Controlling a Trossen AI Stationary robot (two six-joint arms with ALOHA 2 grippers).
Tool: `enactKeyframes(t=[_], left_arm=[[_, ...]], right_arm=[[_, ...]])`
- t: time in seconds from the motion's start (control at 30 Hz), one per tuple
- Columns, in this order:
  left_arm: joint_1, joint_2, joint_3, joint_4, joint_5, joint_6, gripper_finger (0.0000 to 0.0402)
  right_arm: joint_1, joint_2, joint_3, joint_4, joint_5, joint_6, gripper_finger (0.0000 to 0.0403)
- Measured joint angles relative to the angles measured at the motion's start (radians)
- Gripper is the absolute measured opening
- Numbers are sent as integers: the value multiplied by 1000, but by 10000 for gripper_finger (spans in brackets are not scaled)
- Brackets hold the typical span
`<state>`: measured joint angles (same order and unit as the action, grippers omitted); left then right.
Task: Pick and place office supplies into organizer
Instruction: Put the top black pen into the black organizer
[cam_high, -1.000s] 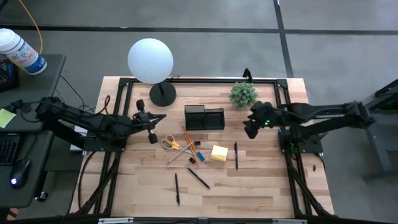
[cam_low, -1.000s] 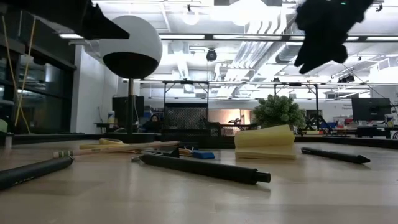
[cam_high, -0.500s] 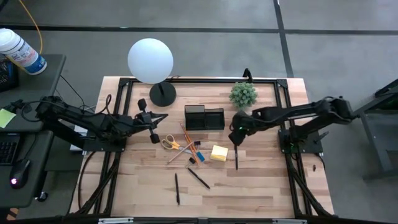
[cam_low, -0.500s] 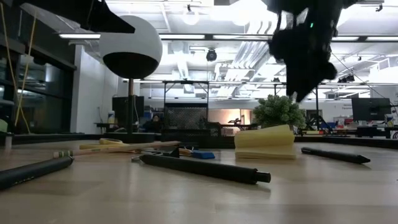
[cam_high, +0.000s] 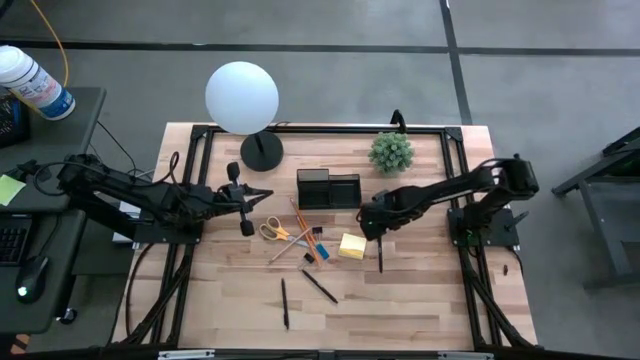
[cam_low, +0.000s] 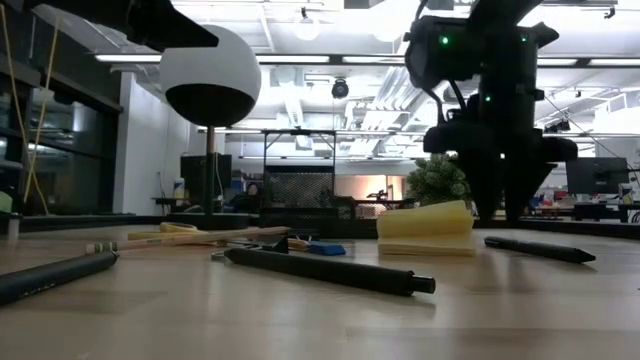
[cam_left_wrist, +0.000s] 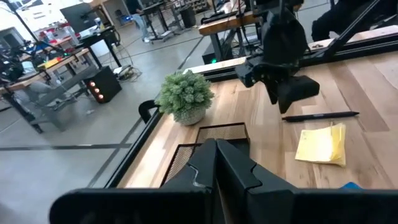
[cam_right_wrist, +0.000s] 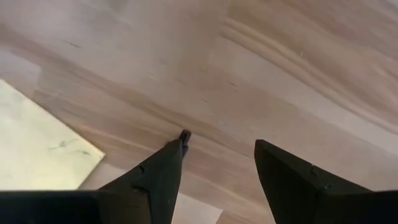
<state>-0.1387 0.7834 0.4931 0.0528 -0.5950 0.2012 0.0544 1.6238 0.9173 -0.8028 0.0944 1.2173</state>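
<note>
While the right tool (cam_high: 378, 228) hangs low over the pale wooden desk (cam_high: 420, 290) with its two dark fingers spread apart and nothing between them, a black pen (cam_high: 380, 250) lies just under and ahead of it, its tip showing beside one finger (cam_right_wrist: 163, 174) in the right wrist view. Right beside that tool, on the side toward the other arm, sits the yellow sticky-note pad (cam_high: 352, 246), flat on the wood. Farther that way lie the yellow-handled scissors (cam_high: 272, 231), crossed orange pencils (cam_high: 300, 236) and a small blue eraser (cam_high: 321, 250), all bunched close together; two more black pens (cam_high: 320, 286) rest nearer the desk's front edge. The organizer (cam_high: 328, 189), black and meshed, stands behind the clutter, between the two tools and near a small green plant (cam_high: 391, 151). The left tool (cam_high: 243, 195) waits off the supplies, closed with nothing in it, near the black base of a white globe lamp (cam_high: 242, 97). The desk is light butcher-block wood in a black metal frame, standing on a grey floor. In the low view the room beyond is a large open workshop with bright ceiling lights, exposed ducts, more benches and a monitor (cam_low: 596, 174). A side desk by the left arm carries a white bottle (cam_high: 32, 82).
</note>
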Motion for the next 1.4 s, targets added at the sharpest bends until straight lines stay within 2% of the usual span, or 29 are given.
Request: enactKeyframes(t=[0.47, 0.77, 0.93, 1.1, 1.4], left_arm=[[0, 0, 0, -2, 0, 1, 1], [0, 0, 0, -3, 0, 3, 1], [1, 0, 0, -4, 0, 4, 1], [1, 0, 0, -4, 0, 4, 1], [1, 0, 0, -4, 0, 4, 1]], right_arm=[[60, 14, 0, 94, 13, 156, 194], [77, 14, 0, 93, 56, 199, 120], [77, 14, 0, 93, 64, 215, 94], [77, 14, 0, 92, 64, 224, 97], [77, 14, 0, 90, 79, 219, 134]])
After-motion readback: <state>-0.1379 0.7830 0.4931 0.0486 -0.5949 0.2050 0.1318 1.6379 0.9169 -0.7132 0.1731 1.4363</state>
